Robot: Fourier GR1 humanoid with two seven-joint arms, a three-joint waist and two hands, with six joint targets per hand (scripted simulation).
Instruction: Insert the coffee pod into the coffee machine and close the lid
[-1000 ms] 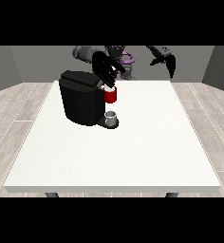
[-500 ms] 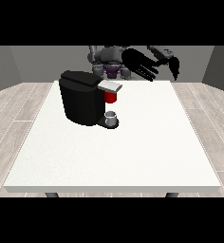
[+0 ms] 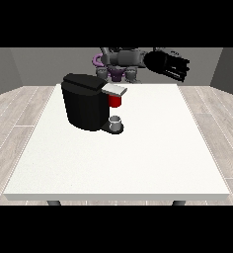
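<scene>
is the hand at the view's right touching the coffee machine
Apart. The front view shows the hand at the view's right raised by the table's far edge, well to the right of the coffee machine, with bare table between them.

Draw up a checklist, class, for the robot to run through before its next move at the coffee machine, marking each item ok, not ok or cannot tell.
1. Coffee machine upright on the table: ok.
2. Grey pod located: cannot tell; a grey thing sits at the machine's base.
3. Lid closed: cannot tell.
4. Hand at the view's right clear of the machine: ok, raised above the far edge.
5. Other hand in view: not ok.
6. Red thing at the machine visible under the lid: ok.
</scene>
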